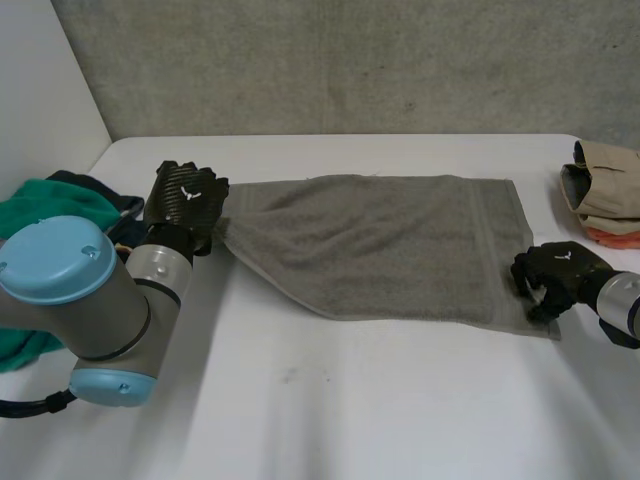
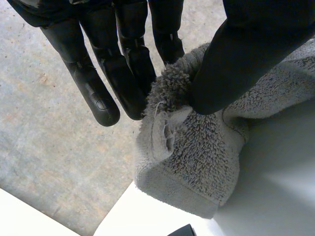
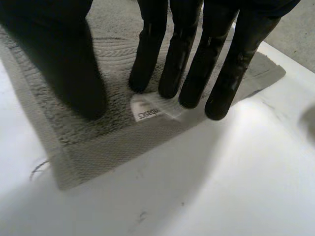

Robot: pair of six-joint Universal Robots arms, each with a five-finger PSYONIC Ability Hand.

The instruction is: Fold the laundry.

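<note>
A grey towel (image 1: 380, 240) lies spread flat across the white table (image 1: 330, 400). My left hand (image 1: 185, 200) is at its near left corner, and there the cloth is bunched and slightly raised. In the left wrist view the thumb (image 2: 236, 64) and fingers (image 2: 123, 73) pinch that corner of the towel (image 2: 197, 162). My right hand (image 1: 560, 270) rests on the near right corner. In the right wrist view its fingertips (image 3: 197, 64) and thumb press down on the towel (image 3: 113, 142) beside a small white label (image 3: 147, 112), with the cloth flat between them.
A folded stack of beige and orange clothes (image 1: 605, 190) sits at the table's right edge. A green garment pile (image 1: 40, 210) lies at the left edge behind my left arm (image 1: 70, 300). A grey wall runs behind the table.
</note>
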